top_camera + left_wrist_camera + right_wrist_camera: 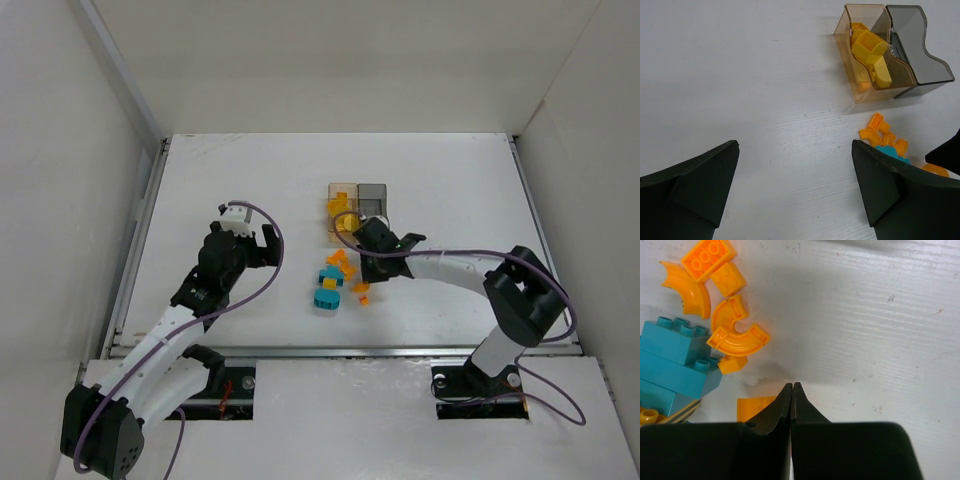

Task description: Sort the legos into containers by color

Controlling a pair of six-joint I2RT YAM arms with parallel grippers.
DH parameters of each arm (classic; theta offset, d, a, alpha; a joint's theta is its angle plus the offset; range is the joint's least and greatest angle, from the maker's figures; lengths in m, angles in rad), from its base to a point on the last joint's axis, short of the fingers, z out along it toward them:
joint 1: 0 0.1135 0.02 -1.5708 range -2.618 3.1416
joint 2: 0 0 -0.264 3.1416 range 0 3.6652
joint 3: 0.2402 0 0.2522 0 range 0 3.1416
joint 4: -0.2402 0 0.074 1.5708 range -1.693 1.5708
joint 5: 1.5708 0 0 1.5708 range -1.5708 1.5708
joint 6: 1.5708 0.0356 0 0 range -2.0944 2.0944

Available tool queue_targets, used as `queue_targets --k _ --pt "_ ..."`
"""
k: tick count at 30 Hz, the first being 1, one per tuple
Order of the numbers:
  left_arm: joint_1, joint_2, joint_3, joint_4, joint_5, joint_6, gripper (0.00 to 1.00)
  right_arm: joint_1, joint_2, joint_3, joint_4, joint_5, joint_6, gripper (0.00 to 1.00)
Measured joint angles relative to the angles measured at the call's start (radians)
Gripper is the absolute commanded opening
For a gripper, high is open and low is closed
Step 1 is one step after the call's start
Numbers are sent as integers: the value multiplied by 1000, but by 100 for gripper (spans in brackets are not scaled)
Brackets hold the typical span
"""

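Just in front of the containers (372,193), the loose legos (339,273) lie heaped, light, hard, smooth pieces probably best pinched across flat sides, while the right gripper (791,386) beside them is pressed together on nothing and the left gripper (795,150) stands spread wide, empty.

Bright, even light from above washes the white table (450,180), shadows beside the two bins (890,30) are soft and pale, and the table's grain looks sharp in both wrist views, coarser from above.
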Motion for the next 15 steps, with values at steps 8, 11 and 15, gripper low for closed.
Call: queue_targets --k 8,11,15 --pt "0 0 0 3 0 0 94 0 -31 17 -38 10 -29 0" --pt "0 0 0 3 0 0 94 0 -73 51 -75 25 -40 0" --pt "0 0 0 3 0 0 94 0 -142 151 -98 72 -75 0"
